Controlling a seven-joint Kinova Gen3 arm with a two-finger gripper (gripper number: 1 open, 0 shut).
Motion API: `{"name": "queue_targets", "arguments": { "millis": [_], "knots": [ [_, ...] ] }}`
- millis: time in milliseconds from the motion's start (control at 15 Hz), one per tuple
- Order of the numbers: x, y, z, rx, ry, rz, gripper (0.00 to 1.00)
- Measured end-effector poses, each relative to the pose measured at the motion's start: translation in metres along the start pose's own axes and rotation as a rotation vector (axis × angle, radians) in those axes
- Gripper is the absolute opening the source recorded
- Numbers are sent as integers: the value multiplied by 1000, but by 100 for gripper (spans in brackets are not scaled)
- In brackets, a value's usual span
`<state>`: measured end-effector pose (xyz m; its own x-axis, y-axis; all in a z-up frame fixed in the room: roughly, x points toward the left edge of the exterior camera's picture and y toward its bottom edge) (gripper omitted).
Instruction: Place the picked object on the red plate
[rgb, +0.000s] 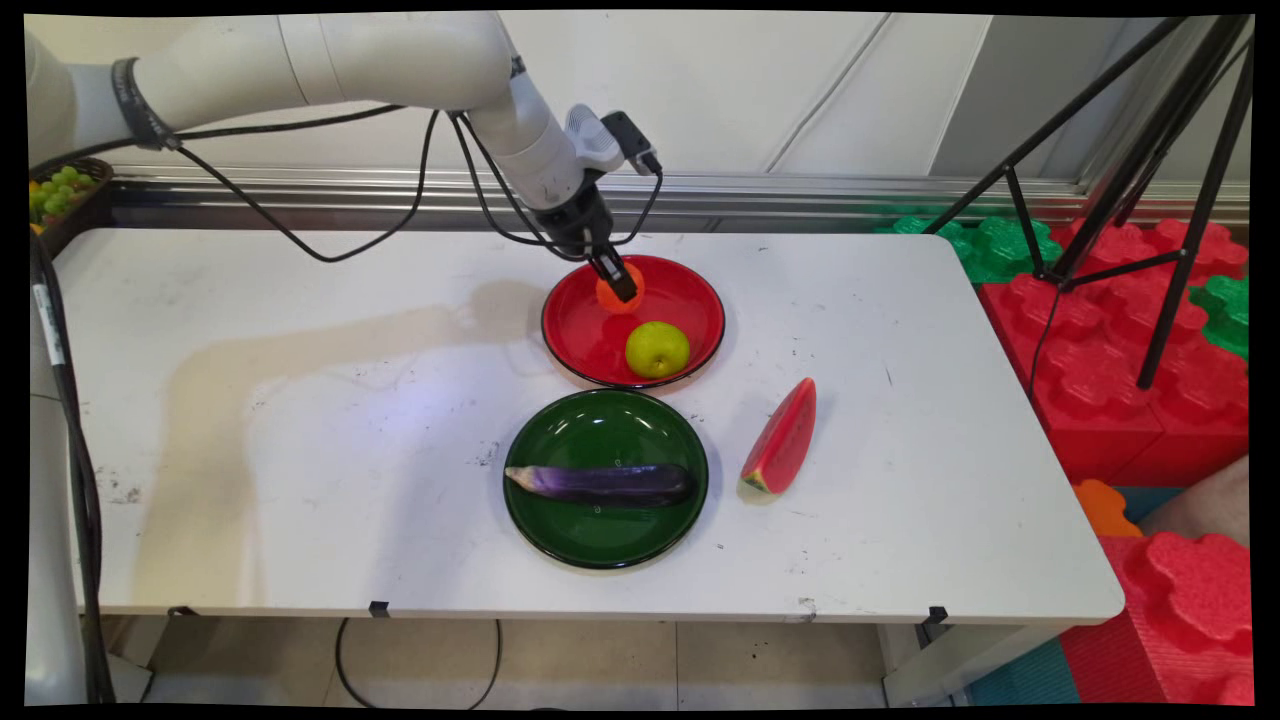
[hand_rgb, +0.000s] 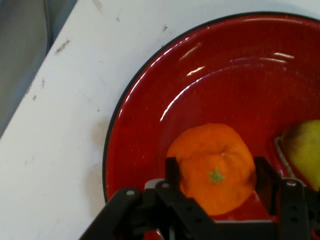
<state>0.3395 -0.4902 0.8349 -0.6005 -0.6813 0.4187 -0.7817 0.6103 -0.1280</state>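
Broadly, the white table (rgb: 300, 420) is the biggest thing, a matte rounded-corner top with faint scuffs and stains. Behind its right side stand large red and green foam blocks (rgb: 1120, 340) with lobed, puzzle-like edges, and a black tripod (rgb: 1150, 180) rises over them. Next in size come two glossy round plates. The green plate (rgb: 560, 430) sits near the front edge and carries a long, smooth purple eggplant (rgb: 605, 483) lying across it. The red plate (rgb: 690, 300), black-rimmed and shiny, lies just behind it. To the right of the green plate a wedge-shaped watermelon slice (rgb: 783, 440) rests on the bare tabletop. On the red plate's near side sits a round yellow-green apple (rgb: 657, 349). At that plate's far side the black gripper (hand_rgb: 216, 175) has its two fingers set close against either side of an orange mandarin (hand_rgb: 215, 167), dimpled and slightly flattened, with a small green stem mark; the fruit rests in the red plate.
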Motion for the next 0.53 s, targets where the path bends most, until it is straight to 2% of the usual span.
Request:
{"name": "queue_targets", "arguments": {
  "millis": [400, 467, 533],
  "knots": [
    [-6, -5, 15, -16, -9, 21, 0],
    [-6, -6, 15, -17, -6, 26, 100],
    [-6, -7, 15, -17, -3, 32, 100]
  ]
}}
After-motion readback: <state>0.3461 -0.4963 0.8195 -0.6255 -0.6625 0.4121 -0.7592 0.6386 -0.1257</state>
